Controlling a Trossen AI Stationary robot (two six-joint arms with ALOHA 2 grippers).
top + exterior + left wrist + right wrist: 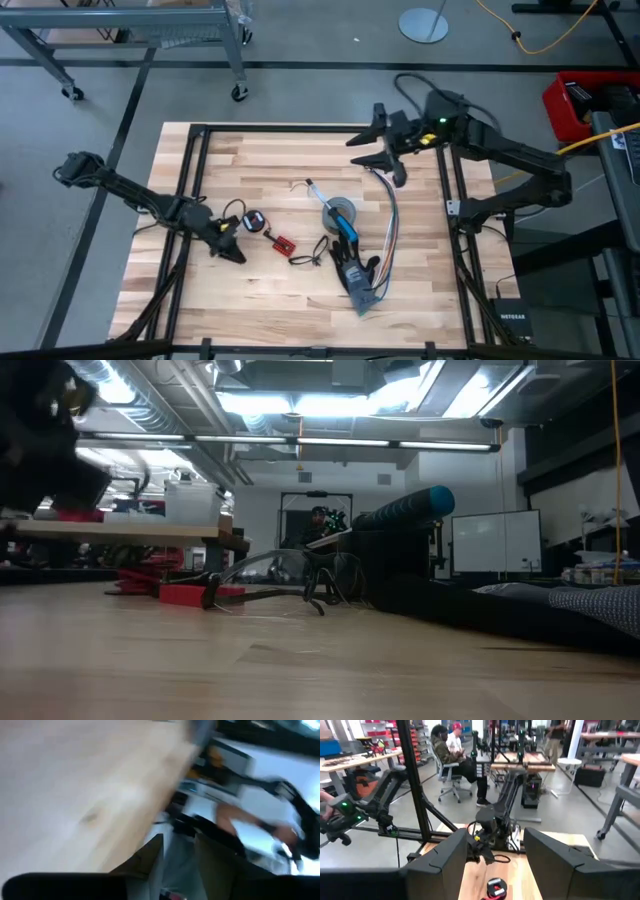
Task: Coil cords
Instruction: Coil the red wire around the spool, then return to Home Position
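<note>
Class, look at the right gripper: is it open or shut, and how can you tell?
Open. The right gripper shows two fingers spread apart above the table's far edge.

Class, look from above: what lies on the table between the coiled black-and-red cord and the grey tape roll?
In the high view, between the cord and the tape roll lies a small red board; beside it, a looped black cable.

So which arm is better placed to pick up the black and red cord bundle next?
Probably the left. The left gripper moves low over the table right beside the cord bundle, while the right gripper hangs open near the table's far edge, well away from it.
</note>
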